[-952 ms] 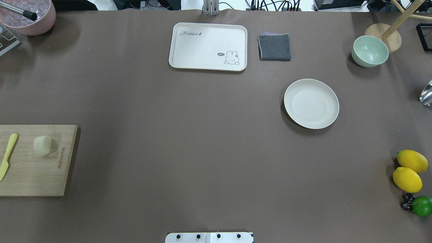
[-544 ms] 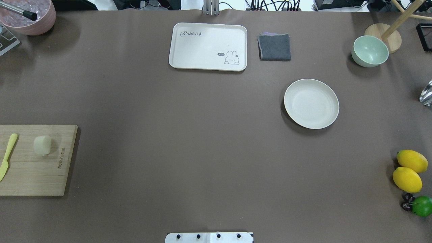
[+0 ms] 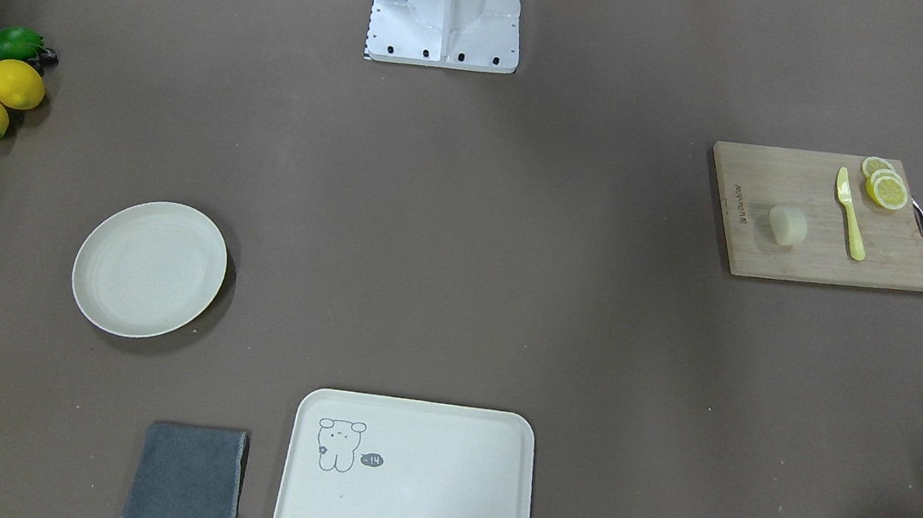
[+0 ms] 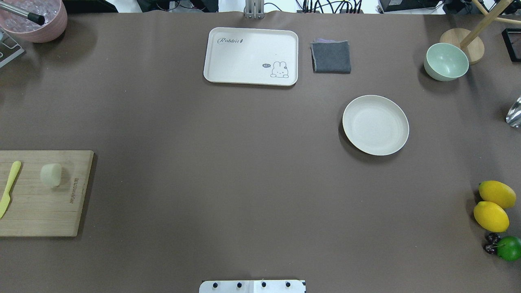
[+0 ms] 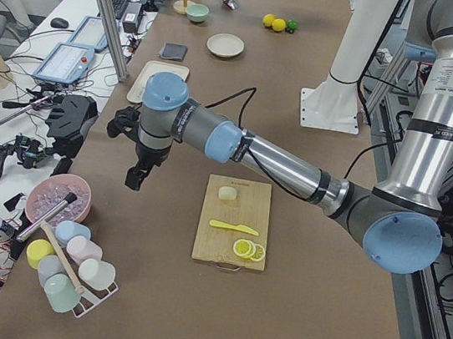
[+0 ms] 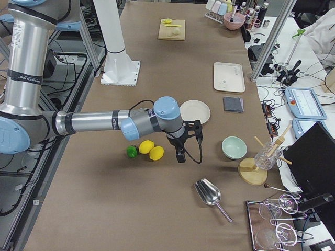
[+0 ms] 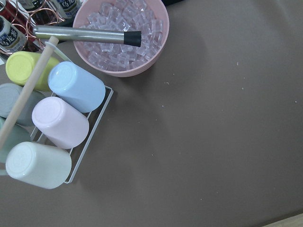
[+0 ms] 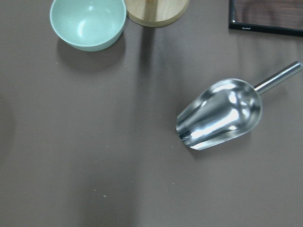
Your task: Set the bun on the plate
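Note:
The bun (image 4: 51,175) is a small pale lump lying on the wooden cutting board (image 4: 36,211) at the table's left edge; it also shows in the front view as the bun (image 3: 786,225). The plate (image 4: 375,125), round and cream-white, sits bare on the right half of the table. My left gripper (image 5: 137,175) hangs above the table beyond the board, between it and the pink ice bowl (image 5: 58,199). My right gripper (image 6: 179,155) hovers near the lemons (image 6: 152,150), short of the plate (image 6: 194,111). Both grippers show only in side views, and both are open.
A yellow knife (image 3: 851,215) and lemon slices (image 3: 885,186) share the board. At the back stand a cream tray (image 4: 251,56), a grey cloth (image 4: 331,56) and a green bowl (image 4: 446,61). A cup rack (image 7: 52,123) and a metal scoop (image 8: 222,113) lie at the table's ends.

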